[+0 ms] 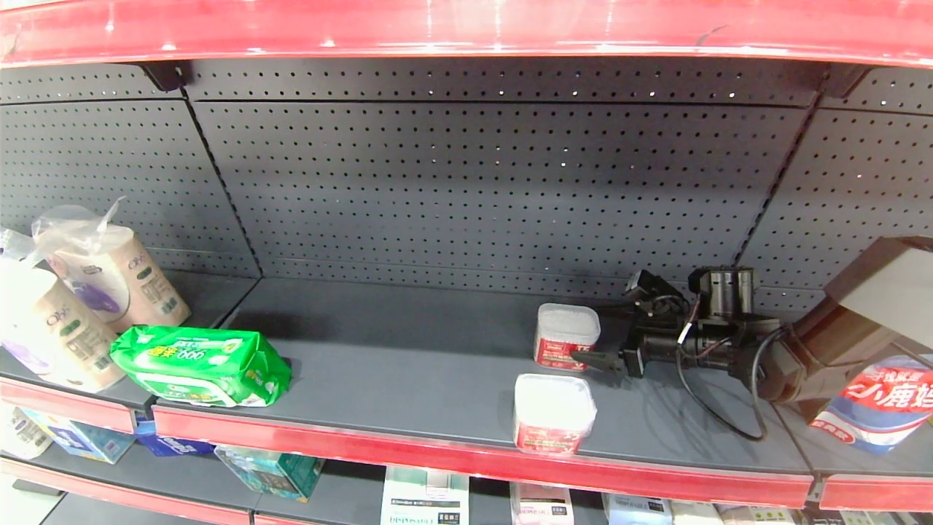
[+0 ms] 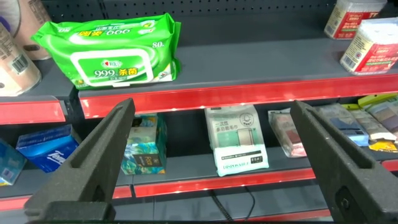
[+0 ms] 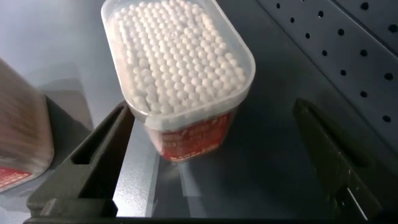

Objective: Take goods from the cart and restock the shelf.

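Leftward, the left gripper (image 2: pixel 211 109) gapes empty before a green plastic wipes pack (image 1: pixel 200 364) lying long-axis along the grey shelf (image 1: pixel 408 364)'s red lip (image 1: pixel 437 448); open board follows. Spread fingers (image 3: pixel 93 162) of the right gripper (image 3: pixel 211 118) flank the upright clear cotton-swab tub (image 1: pixel 565 335), 12 o'clock from its twin (image 1: pixel 552 412).

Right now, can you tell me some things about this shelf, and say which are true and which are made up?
1. Two tubs of cotton swabs, a back tub and a front tub, stand on the shelf. True.
2. The right gripper has its fingers shut on the back tub. False: the fingers are open, with the tub between them.
3. The green wipes pack lies on the shelf, to the left of the tubs. True.
4. The left gripper holds the green wipes pack. False: its fingers are open and empty, and the pack lies on the shelf.
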Robot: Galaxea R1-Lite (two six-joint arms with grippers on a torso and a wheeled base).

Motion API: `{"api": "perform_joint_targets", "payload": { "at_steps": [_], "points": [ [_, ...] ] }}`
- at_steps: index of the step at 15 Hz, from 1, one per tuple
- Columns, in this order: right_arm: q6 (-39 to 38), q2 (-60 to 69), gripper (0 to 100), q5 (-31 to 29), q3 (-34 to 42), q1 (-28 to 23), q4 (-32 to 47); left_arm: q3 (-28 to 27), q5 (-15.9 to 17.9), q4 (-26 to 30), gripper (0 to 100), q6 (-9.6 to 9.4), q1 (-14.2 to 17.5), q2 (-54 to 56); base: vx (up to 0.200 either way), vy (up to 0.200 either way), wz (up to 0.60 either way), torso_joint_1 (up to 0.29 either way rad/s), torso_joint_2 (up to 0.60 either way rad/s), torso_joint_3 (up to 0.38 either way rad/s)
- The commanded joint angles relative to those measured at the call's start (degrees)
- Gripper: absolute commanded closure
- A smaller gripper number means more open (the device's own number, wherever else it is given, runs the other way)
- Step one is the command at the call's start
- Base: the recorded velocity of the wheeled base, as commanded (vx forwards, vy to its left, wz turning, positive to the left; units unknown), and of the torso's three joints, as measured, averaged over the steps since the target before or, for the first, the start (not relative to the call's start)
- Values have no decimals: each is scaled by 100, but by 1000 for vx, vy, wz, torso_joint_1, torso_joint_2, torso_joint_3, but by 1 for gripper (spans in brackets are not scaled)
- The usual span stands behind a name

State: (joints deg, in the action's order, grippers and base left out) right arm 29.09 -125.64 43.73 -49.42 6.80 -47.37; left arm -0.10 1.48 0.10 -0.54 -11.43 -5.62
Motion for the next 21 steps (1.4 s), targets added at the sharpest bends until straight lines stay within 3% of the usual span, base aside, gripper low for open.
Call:
{"api": "perform_joint_targets", "payload": {
  "at_steps": [1, 9, 13, 17, 21],
  "points": [
    [1, -5, 0, 4, 11, 5, 0, 1, 2, -1, 0, 10, 1, -1, 0, 0, 0, 0, 0, 0],
    [-114, 338, 0, 118, 187, 102, 0, 1, 2, -1, 0, 1, 1, -1, 0, 0, 0, 0, 0, 0],
    [-624, 672, 0, 118, 275, 243, 0, 1, 2, -1, 0, 1, 1, -9, 0, 0, 0, 0, 0, 0],
    [-782, 1006, 0, -92, 354, 287, 0, 1, 2, -1, 0, 1, 1, -1, 0, 0, 0, 0, 0, 0],
    [-1151, 1788, 0, -690, 864, 339, -9, 1, 2, -1, 0, 1, 1, -9, 0, 0, 0, 0, 0, 0]
  ]
}}
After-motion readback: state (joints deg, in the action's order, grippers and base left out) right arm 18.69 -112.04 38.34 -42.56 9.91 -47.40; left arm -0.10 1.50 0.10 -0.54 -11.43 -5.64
